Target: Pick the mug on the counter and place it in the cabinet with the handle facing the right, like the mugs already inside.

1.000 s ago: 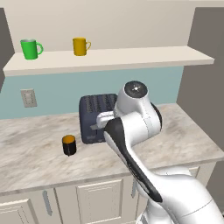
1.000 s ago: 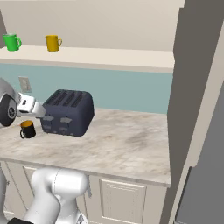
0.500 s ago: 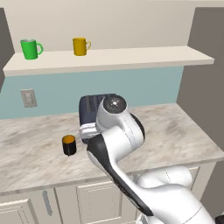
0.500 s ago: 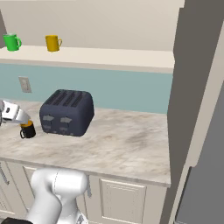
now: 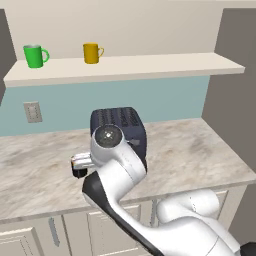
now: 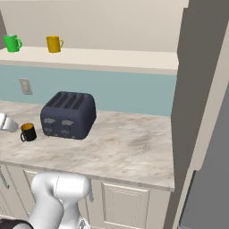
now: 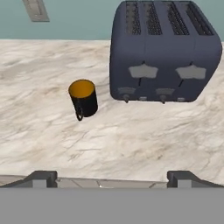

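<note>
I see my gripper (image 7: 112, 177) spread wide and holding nothing; the mug (image 7: 84, 98) stands upright on the counter (image 7: 144, 140) beside the toaster (image 7: 164, 52).

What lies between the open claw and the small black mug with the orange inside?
Bare marbled stone counter lies between the claw and the black mug, seen in the hand view.

No readable text, label, brand, number or sign appears anywhere: the toaster (image 7: 164, 52), the black mug (image 7: 83, 98), the green mug (image 5: 34, 55), the yellow mug (image 5: 91, 52) and the wall outlet (image 5: 32, 112) all carry plain, unmarked surfaces.
</note>
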Available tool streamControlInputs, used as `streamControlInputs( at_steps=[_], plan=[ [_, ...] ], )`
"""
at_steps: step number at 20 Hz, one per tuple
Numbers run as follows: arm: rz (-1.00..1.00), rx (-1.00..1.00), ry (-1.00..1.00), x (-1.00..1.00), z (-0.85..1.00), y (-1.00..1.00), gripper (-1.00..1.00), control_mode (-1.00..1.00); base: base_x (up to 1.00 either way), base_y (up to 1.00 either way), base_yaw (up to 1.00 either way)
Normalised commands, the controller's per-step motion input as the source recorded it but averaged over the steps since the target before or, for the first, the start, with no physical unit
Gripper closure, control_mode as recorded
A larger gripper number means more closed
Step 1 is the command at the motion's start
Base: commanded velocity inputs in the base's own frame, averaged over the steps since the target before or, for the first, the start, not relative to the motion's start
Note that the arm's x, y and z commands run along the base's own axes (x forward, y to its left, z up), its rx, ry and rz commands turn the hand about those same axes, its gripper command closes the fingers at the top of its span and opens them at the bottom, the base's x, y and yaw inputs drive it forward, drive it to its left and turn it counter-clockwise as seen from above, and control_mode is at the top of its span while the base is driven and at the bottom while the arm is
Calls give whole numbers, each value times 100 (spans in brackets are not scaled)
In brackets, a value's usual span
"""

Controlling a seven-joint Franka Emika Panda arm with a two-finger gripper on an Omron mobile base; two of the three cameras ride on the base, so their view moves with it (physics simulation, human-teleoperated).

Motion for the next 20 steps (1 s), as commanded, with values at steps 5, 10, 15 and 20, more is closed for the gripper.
streamControlInputs(
  at_steps=[5,10,15,20],
  plan=[
    [0,-4,-13,-6,-15,35,-100,-100,0,0,0],
    [0,-3,-15,-8,-13,26,-100,-100,0,0,0],
    [0,0,-11,-11,-15,18,-100,-100,0,0,0],
    [0,0,-14,-12,-18,12,-100,-100,0,0,0]
  ],
)
